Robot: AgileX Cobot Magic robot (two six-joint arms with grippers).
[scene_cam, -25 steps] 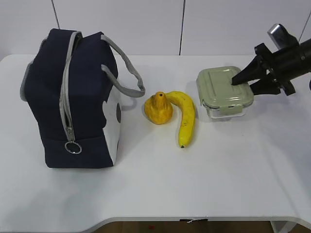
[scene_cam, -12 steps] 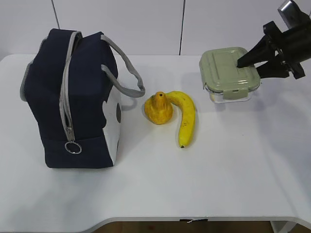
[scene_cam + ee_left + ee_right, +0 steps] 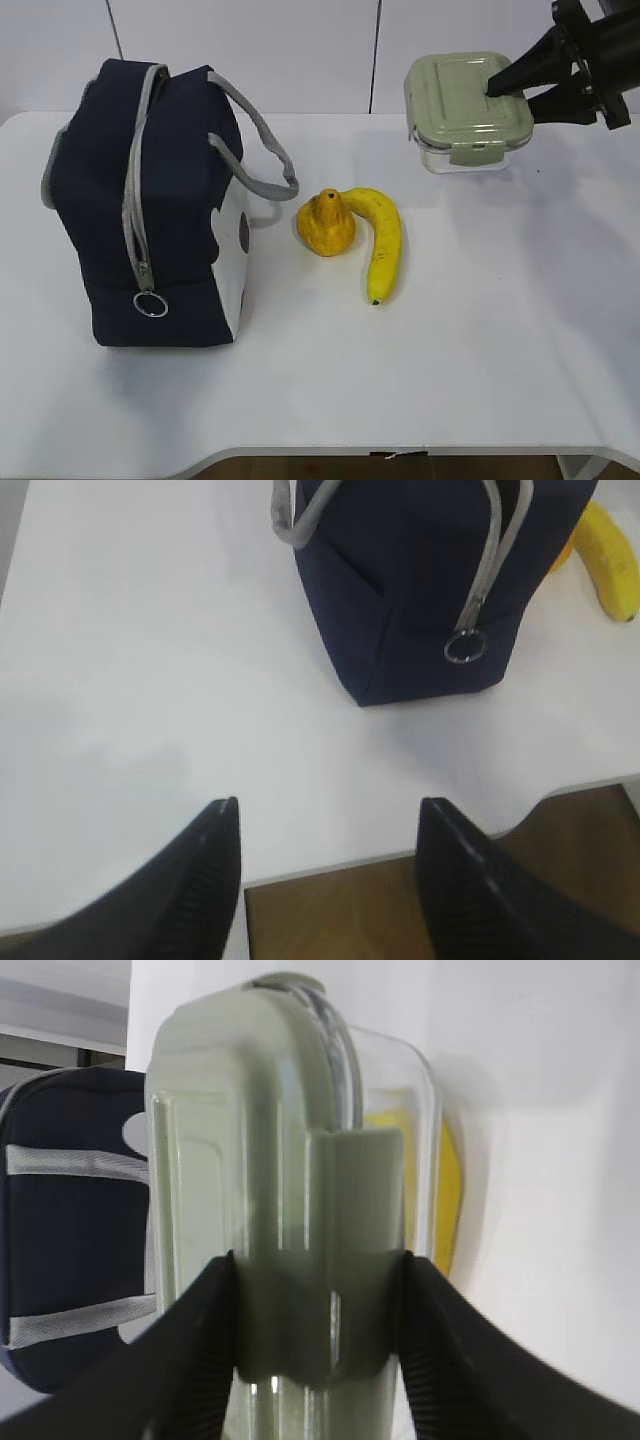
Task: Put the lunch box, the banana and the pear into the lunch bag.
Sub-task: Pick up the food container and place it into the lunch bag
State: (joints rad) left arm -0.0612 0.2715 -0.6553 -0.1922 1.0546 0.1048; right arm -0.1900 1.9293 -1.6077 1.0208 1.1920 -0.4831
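Holding the lunch box (image 3: 466, 108) clear of the tabletop (image 3: 480, 350), the right gripper (image 3: 510, 88) is clamped across its short side. The lunch bag (image 3: 150, 210) sits well off to this gripper's left, past pear (image 3: 326, 224) and banana (image 3: 384, 240), zipper looking open. Only the left wrist view shows the left gripper (image 3: 330, 855), empty and spread wide, nearer the bag.

White table (image 3: 500, 350) before a white panelled wall (image 3: 250, 50).
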